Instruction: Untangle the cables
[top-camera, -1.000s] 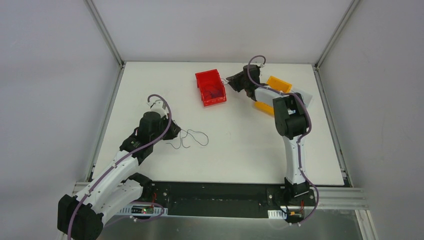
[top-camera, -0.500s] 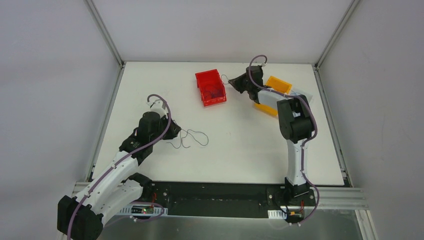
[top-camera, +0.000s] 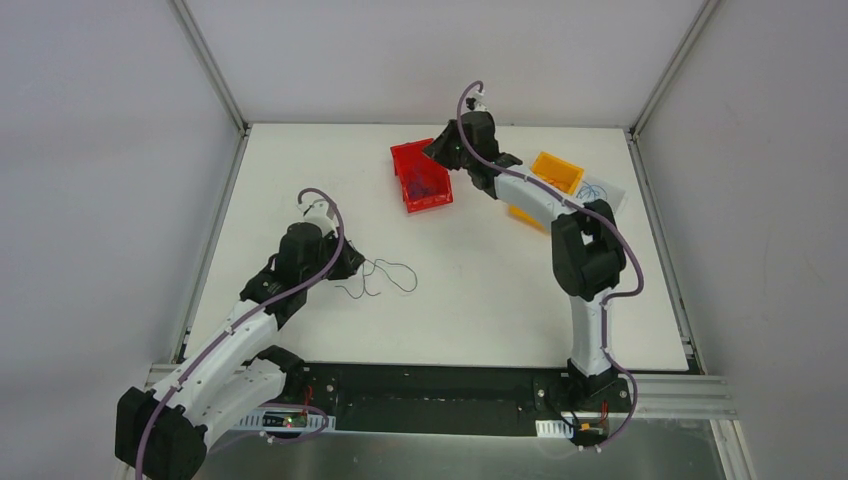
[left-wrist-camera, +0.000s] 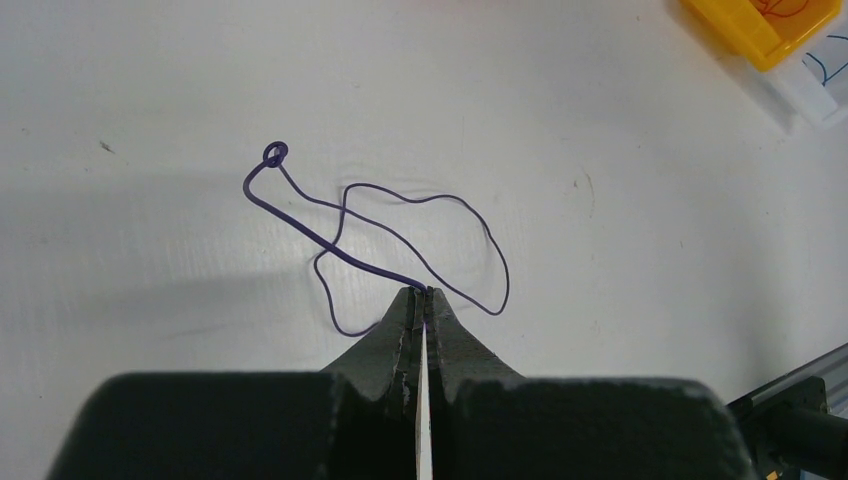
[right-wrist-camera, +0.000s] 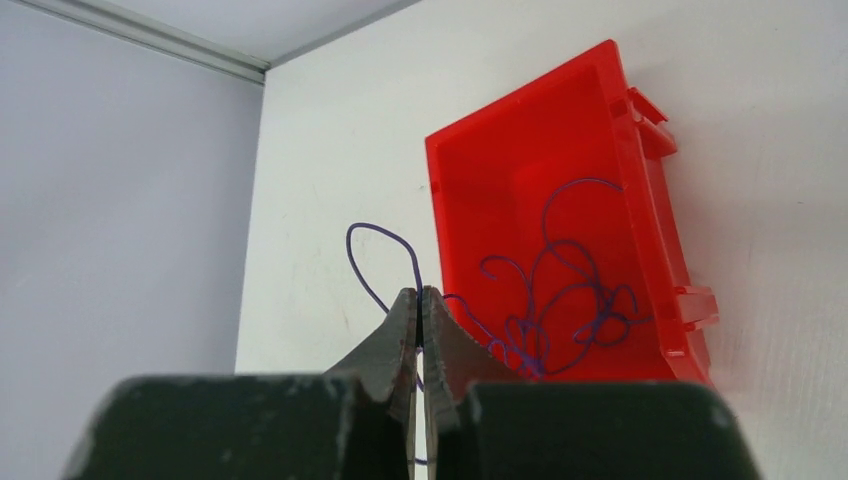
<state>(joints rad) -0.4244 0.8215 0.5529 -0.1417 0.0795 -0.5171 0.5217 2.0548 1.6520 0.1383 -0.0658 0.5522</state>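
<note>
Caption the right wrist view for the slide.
Right gripper shut on a purple wire beside the red bin, which holds a tangle of purple wires.

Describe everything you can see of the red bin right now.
The red bin is glossy plastic, open-topped and rectangular, with tabs along one long outer side. It rests flat and skewed on the white table near its far edge. A tangle of dark purple cables lies inside; one strand runs out over the rim to the shut right hand.

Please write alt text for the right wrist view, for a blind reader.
The shut right end effector pinches a thin purple wire that loops above its tips. Beside it, an open red bin holds a tangle of purple wires.
</note>
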